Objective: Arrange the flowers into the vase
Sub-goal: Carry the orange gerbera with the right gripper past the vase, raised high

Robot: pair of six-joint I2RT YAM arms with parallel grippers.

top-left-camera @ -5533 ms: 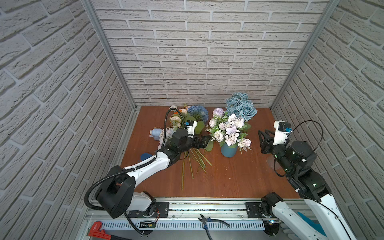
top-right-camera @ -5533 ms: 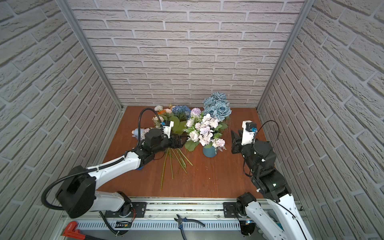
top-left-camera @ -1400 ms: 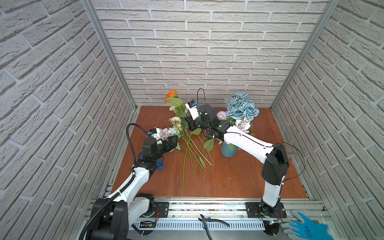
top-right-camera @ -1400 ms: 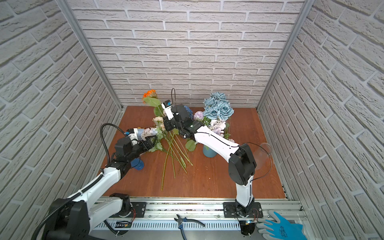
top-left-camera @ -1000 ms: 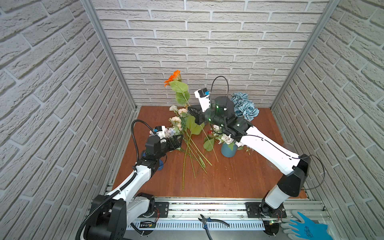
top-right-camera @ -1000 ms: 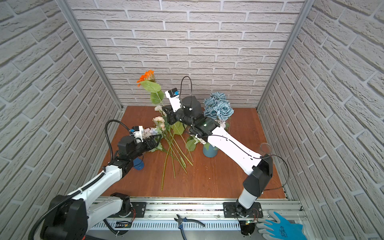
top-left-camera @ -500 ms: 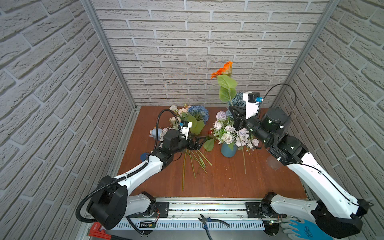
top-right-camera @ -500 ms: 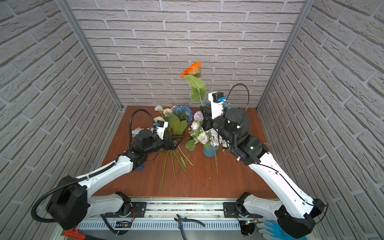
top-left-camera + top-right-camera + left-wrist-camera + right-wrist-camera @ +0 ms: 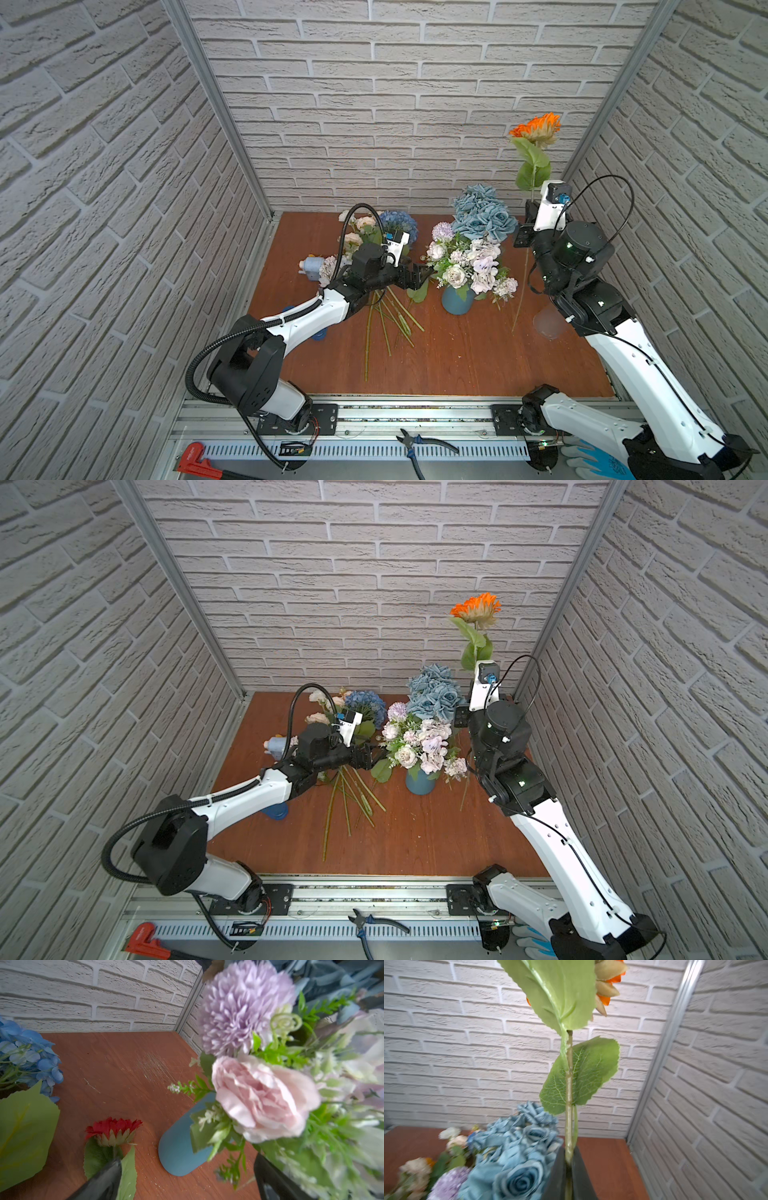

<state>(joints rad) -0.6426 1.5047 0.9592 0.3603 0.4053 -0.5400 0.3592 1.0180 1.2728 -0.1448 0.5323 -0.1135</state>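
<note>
The brown wooden surface (image 9: 457,357) carries everything. Near its middle the blue vase (image 9: 456,300) stands upright, holding a lilac-white bouquet (image 9: 469,259) of pale roses and a purple pompom. Just behind it rise the dusty-blue roses (image 9: 478,212); what holds them is hidden, possibly a second vessel. To the right of the vase, by the back corner, the orange daisy-like flower (image 9: 536,126) stands upright and high in the air, with its stem (image 9: 568,1105) pinched between the pressed-together fingers of the right pincer (image 9: 568,1159). On the left, the blue hydrangea (image 9: 397,222) and cream roses lie with loose green stems (image 9: 386,320) fanned toward the front. The left pincer (image 9: 422,274) is spread wide and empty beside the bouquet. A red daisy (image 9: 113,1128) lies on the wood close to the vase.
</note>
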